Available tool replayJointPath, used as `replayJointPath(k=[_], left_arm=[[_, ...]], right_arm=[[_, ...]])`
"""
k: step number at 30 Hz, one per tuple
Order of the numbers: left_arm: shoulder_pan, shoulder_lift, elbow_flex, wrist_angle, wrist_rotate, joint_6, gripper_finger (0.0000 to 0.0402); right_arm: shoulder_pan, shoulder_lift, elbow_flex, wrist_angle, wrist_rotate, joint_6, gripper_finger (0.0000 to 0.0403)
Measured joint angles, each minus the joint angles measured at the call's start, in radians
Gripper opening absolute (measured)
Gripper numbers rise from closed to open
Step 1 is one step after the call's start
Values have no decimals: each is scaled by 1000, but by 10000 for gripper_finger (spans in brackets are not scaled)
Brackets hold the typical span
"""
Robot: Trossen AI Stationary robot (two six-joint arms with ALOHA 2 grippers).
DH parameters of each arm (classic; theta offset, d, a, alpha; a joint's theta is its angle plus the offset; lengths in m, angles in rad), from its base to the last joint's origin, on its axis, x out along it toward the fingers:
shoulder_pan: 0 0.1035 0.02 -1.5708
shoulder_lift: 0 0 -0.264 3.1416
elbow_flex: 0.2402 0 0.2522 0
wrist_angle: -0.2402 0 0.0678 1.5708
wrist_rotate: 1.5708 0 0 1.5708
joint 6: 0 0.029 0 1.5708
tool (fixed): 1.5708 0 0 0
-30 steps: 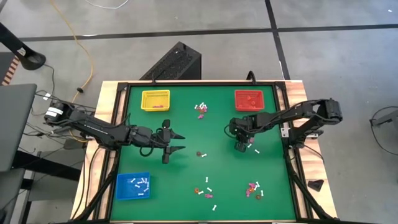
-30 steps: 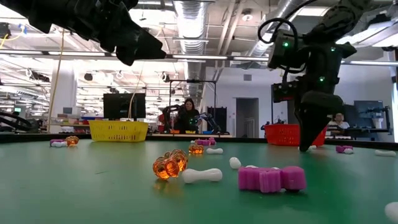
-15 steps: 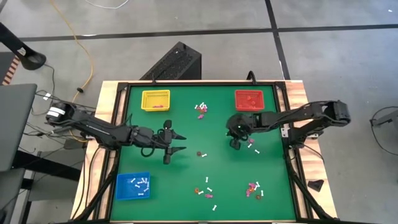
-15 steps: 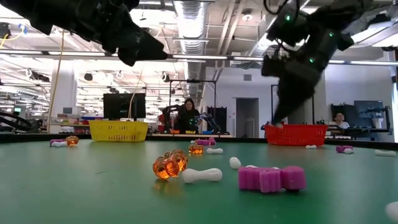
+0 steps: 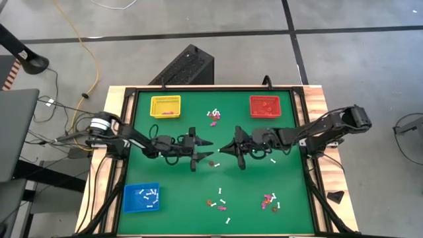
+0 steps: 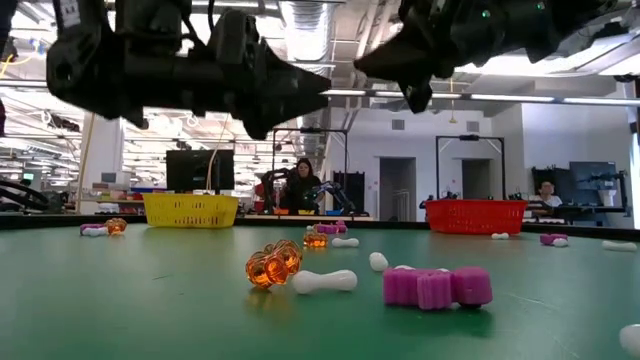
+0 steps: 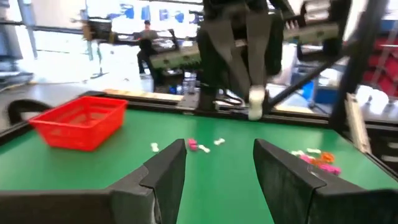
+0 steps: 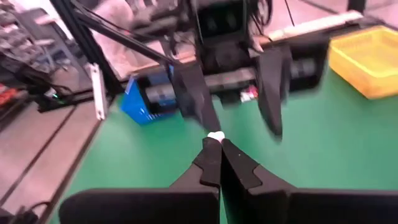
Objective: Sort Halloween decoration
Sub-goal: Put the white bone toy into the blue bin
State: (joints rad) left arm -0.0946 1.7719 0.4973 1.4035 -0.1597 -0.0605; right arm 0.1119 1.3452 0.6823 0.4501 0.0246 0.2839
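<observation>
The right gripper [image 8: 216, 144], fingers clenched on what looks like a small white stick-like trinket [image 8: 216, 136], faces the left gripper's [image 7: 219, 163] released fingers, while many trinkets remain unsorted on the green surface [image 5: 198, 192].

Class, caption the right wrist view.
Right gripper shut on a white trinket, facing the open left gripper.

Bright even overhead light; motion-blurred wrist views.

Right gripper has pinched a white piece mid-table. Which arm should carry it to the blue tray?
Left. The left gripper is open, facing the right gripper, shut on the white piece. The blue tray sits on the left arm's side, so a handover looks shorter.
</observation>
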Motion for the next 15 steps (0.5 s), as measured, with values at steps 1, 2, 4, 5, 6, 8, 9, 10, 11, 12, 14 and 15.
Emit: replayJointPath(k=[1, 2, 4, 5, 6, 8, 9, 10, 11, 12, 14, 15], left_arm=[[2, 19, 0, 14, 16, -1, 177], [4, 38, 4, 25, 27, -6, 177], [8, 63, 23, 33, 52, -16, 177], [9, 73, 34, 36, 71, -16, 177], [9, 84, 54, 37, 95, -13, 177], [8, 98, 80, 35, 142, -5, 177], [6, 99, 98, 25, 155, -5, 177], [6, 98, 114, 11, 160, -6, 177], [6, 97, 129, -6, 160, -5, 177], [5, 97, 141, -24, 161, -5, 177], [5, 97, 149, -36, 172, -5, 177], [4, 97, 152, -35, 178, -5, 177]], right_arm=[[6, 0, 0, 11, 0, -1, 23], [11, 0, 0, 12, 0, -1, 23], [18, 0, 0, 16, 1, -1, 26], [20, 0, 0, 12, 1, -1, 28], [20, 0, 0, 11, 1, -1, 29], [19, 0, 0, 11, 2, -2, 29], [19, 0, 0, 10, 3, -2, 28], [19, 0, 0, 5, 4, -2, 27], [18, 0, 0, 1, 4, -4, 26], [18, 0, 0, 1, 5, -4, 25], [19, 0, 0, -1, 5, -5, 25], [19, 0, 0, 0, 5, -4, 26]])
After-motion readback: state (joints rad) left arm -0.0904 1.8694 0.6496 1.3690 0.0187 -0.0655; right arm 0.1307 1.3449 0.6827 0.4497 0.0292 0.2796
